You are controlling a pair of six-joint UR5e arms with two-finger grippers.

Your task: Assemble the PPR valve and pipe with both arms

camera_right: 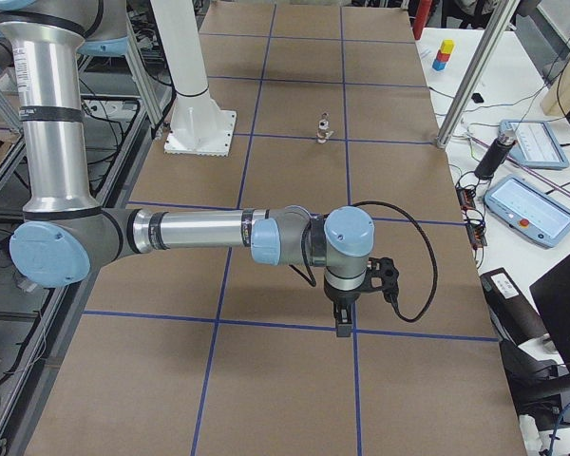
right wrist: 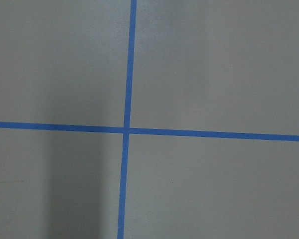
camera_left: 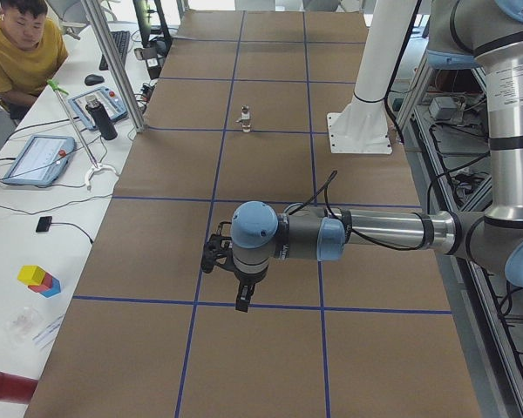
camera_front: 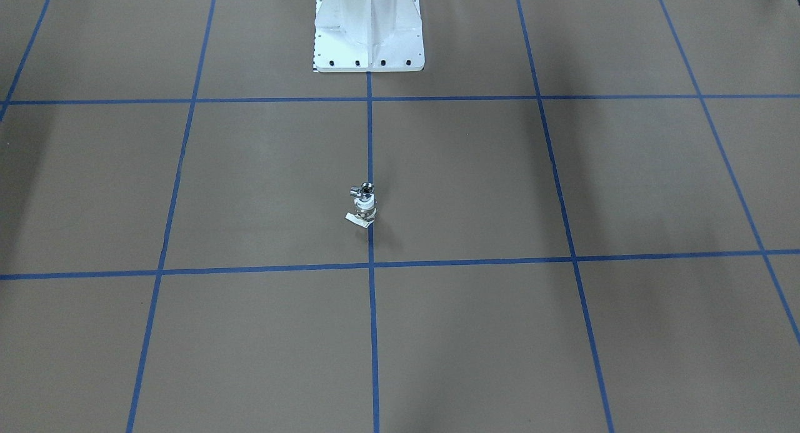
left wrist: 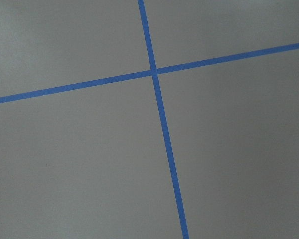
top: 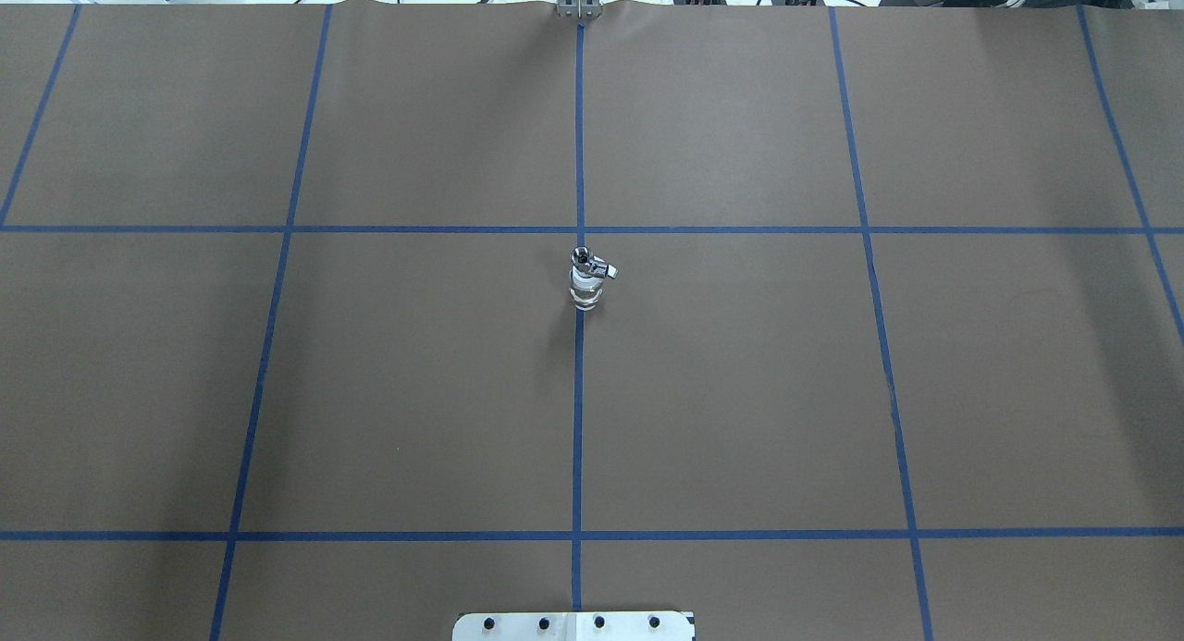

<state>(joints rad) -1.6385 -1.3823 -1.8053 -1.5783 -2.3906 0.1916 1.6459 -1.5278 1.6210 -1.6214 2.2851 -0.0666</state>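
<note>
Two arms, left arm, right arm — one valve, one white pedestal, one operator

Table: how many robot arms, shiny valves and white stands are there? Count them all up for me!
Robot arms: 2, the left arm and the right arm
Shiny valve: 1
White stand: 1
Total: 4
</note>
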